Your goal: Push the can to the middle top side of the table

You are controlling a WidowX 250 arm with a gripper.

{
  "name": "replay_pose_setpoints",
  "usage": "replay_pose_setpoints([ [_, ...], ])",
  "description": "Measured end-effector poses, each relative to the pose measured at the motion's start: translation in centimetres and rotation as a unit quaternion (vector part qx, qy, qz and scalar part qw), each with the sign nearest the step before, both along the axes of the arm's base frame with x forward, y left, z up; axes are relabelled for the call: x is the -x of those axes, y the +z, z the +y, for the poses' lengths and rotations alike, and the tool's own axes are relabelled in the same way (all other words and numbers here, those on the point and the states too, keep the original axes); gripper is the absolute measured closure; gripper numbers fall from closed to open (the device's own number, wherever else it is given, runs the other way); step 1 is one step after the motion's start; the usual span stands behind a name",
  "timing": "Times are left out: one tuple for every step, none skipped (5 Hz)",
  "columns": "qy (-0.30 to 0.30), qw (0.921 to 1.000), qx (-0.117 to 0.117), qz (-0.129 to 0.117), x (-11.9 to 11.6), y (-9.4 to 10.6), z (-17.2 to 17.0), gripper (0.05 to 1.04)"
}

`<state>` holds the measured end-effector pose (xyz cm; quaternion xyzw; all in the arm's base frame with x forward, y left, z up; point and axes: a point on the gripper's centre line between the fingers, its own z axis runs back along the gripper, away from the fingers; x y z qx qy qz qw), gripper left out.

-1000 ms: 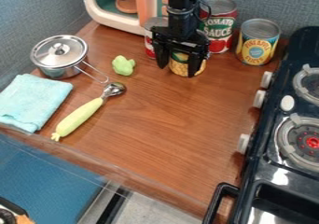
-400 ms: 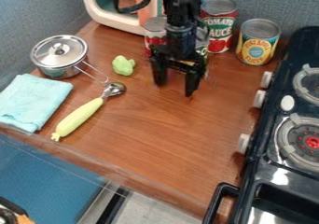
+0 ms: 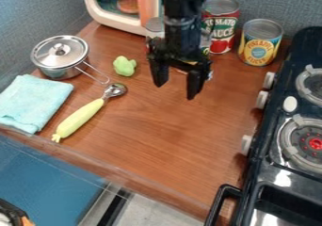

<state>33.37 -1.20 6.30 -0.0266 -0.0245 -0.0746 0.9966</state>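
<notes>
A pale blue cloth (image 3: 31, 102) lies folded at the left, its surface soft and nubby. Just behind it stands a round, shiny metal pot (image 3: 58, 70) with a knobbed lid (image 3: 60, 51) and a looped wire handle (image 3: 94, 73). The scoop (image 3: 80, 117) lies at a slant, with a smooth, pale yellow-green grip and a rounded metal head. Beyond its head sits a lumpy green toy (image 3: 124, 66). Farther back is a rounded cream box (image 3: 100, 14) with teal and peach inside. At its right front stands a small metal-topped can (image 3: 155, 25), partly covered by the gripper (image 3: 176, 91). The task's can (image 3: 205, 44) seems to be the one mostly hidden behind the gripper, near the back middle of the table (image 3: 157, 140). Right of it are a ribbed-topped red can (image 3: 220, 23) and a yellow can (image 3: 260, 42) with a blue band. A glossy black stove (image 3: 267, 161) with pale knobs and round burners fills the right side.

The table is reddish-brown wood grain, backed by blue-grey, fabric-like walls (image 3: 270, 3); a blue textured surface (image 3: 47, 175) lies at lower left.

The fingers are spread wide, pointing down, with nothing gripped between them.
</notes>
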Motion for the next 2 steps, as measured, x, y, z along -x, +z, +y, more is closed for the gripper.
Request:
replay_pose_setpoints([
  [-0.018,0.9996,0.011,-0.02,1.6,2.9,-0.5,0.084],
  [-0.043,0.9986,0.01,-0.03,2.6,5.0,-0.5,0.084],
])
